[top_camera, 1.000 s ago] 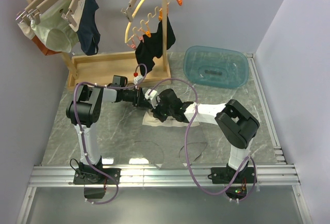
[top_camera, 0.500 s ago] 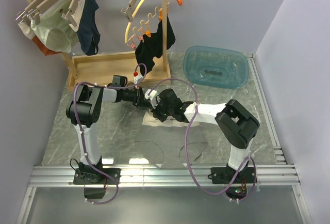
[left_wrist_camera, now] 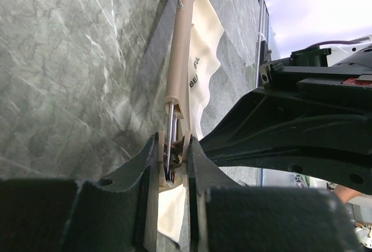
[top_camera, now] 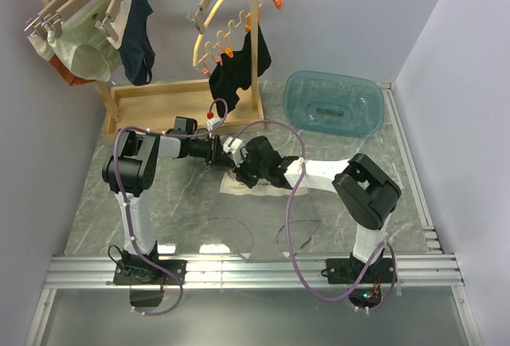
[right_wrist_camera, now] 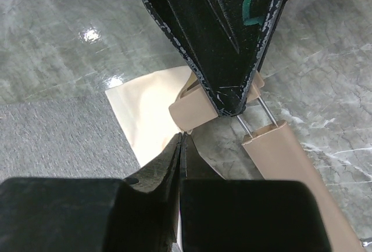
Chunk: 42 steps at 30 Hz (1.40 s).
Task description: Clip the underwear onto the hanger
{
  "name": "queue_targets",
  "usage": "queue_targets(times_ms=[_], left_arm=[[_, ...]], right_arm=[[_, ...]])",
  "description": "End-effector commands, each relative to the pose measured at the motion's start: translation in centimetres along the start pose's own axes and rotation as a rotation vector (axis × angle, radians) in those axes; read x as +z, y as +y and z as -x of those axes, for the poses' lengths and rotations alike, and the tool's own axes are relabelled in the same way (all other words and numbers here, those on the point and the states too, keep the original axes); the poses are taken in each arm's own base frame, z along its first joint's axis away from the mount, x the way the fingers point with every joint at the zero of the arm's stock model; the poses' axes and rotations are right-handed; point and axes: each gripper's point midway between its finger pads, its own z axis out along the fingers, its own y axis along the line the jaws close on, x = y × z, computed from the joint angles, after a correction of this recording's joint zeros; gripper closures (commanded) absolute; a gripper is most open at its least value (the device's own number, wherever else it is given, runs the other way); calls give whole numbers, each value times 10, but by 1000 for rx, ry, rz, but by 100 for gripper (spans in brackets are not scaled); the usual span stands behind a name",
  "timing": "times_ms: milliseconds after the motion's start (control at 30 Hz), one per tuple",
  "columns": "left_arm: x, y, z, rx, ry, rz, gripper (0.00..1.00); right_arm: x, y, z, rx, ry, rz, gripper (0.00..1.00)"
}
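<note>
The underwear (top_camera: pixel 235 190) lies pale beige on the table between both arms; it also shows in the left wrist view (left_wrist_camera: pixel 204 37) and the right wrist view (right_wrist_camera: pixel 145 110). The hanger (left_wrist_camera: pixel 181 49) lies along it, its wooden bar (right_wrist_camera: pixel 290 165) on the table. My left gripper (left_wrist_camera: pixel 173 147) is shut on one of the hanger's clips (right_wrist_camera: pixel 193 110), squeezing its wooden pads. My right gripper (right_wrist_camera: pixel 181 139) is shut on the underwear's edge just below that clip. In the top view the left gripper (top_camera: pixel 225 150) and right gripper (top_camera: pixel 241 172) meet over the fabric, hiding the hanger.
A wooden rack (top_camera: pixel 256 35) on a tray base (top_camera: pixel 159 95) stands at the back with pale green briefs (top_camera: pixel 84 51), navy briefs (top_camera: pixel 139 35), a yellow curved hanger (top_camera: pixel 231 11) and a black garment (top_camera: pixel 239 71). A blue tub (top_camera: pixel 335 103) sits back right.
</note>
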Motion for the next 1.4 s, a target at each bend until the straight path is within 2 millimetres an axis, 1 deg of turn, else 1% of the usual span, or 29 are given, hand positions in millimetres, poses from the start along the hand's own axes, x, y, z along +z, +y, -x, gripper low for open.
queue_targets(times_ms=[0,367,667,900,1200,1367], left_arm=[[1,-12,7,76,-6,-52,100],[-1,-18,11,98,-19,-73,100],[-1,-18,11,100,-15,-82,99],[0,-14,7,94,-6,-74,100],[-1,-13,3,108,7,-74,100],[-1,-11,1,118,10,-65,100]], right_arm=[[-1,1,23,-16,-52,9,100],[1,1,19,-11,-38,13,100],[4,-6,15,20,-27,7,100],[0,-10,24,28,-48,5,100],[1,-14,21,40,-41,-1,100],[-2,-14,24,39,-49,-2,100]])
